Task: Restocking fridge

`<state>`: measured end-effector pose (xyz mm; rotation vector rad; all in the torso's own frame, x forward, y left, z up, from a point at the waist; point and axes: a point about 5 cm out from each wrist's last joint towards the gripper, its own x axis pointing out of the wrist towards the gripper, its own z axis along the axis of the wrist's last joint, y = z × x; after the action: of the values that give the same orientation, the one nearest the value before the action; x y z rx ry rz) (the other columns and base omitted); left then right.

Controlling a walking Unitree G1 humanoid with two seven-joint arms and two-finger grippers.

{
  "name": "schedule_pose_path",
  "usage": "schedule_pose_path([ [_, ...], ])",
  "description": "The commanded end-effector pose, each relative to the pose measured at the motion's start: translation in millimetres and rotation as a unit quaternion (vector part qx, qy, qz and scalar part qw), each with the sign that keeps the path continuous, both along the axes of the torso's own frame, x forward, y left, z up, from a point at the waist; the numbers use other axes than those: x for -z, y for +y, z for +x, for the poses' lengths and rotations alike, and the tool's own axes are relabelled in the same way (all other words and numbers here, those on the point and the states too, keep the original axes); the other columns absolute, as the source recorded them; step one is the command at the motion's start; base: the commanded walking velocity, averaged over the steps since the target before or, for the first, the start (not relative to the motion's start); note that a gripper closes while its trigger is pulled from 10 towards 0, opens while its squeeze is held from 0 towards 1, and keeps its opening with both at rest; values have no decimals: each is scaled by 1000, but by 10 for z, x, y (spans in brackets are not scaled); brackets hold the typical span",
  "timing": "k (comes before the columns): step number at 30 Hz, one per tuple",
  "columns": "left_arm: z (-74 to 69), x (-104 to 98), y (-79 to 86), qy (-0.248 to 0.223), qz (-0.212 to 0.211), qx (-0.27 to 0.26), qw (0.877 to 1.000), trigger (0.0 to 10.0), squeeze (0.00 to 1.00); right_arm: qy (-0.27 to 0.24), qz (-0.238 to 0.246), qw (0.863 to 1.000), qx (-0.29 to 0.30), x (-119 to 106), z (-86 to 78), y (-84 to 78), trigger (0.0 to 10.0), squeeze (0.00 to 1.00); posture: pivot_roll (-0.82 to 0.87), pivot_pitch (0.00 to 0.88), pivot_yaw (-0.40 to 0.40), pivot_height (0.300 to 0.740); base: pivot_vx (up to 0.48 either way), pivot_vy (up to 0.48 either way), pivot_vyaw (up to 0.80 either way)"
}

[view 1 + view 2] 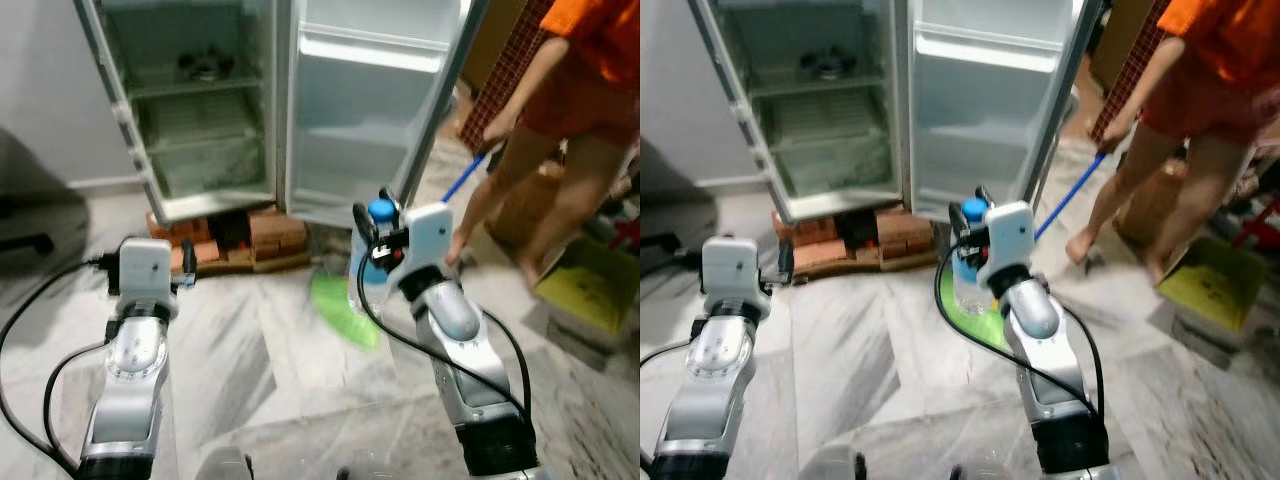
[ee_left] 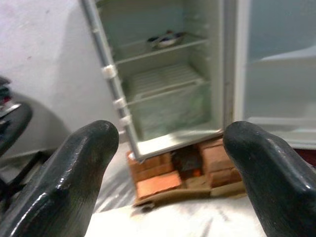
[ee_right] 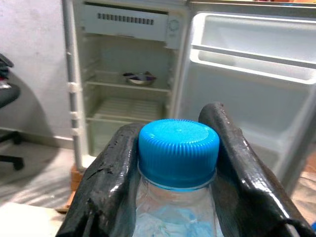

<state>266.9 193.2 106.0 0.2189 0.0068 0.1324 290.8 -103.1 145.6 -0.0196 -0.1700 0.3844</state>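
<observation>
My right gripper (image 3: 177,163) pinches the blue-capped water bottle (image 3: 178,153) at its neck, held upright near the open fridge (image 1: 200,100), whose door (image 1: 375,110) swings far right beside a person (image 1: 570,120), while my left gripper (image 2: 168,173) hangs spread and empty, facing the fridge and the bricks under it.
</observation>
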Motion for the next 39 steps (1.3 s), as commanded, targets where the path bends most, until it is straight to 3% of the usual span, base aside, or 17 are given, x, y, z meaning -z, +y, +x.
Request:
schedule_pose_path([
  [1, 3, 8, -74, 1, -5, 7, 1000, 10000, 0, -19, -6, 1000, 21, -74, 16, -131, 10000, 0, 112, 87, -110, 740, 0, 0, 0],
  [21, 9, -7, -81, -6, -8, 2, 1000, 10000, 0, -20, -8, 1000, 15, -79, 21, -114, 10000, 0, 110, 87, -112, 740, 0, 0, 0],
  [39, -4, 0, -91, -5, -12, 10, 1000, 10000, 0, -25, -11, 999, 17, -84, 6, -120, 10000, 0, 106, 94, -111, 740, 384, 14, 0],
])
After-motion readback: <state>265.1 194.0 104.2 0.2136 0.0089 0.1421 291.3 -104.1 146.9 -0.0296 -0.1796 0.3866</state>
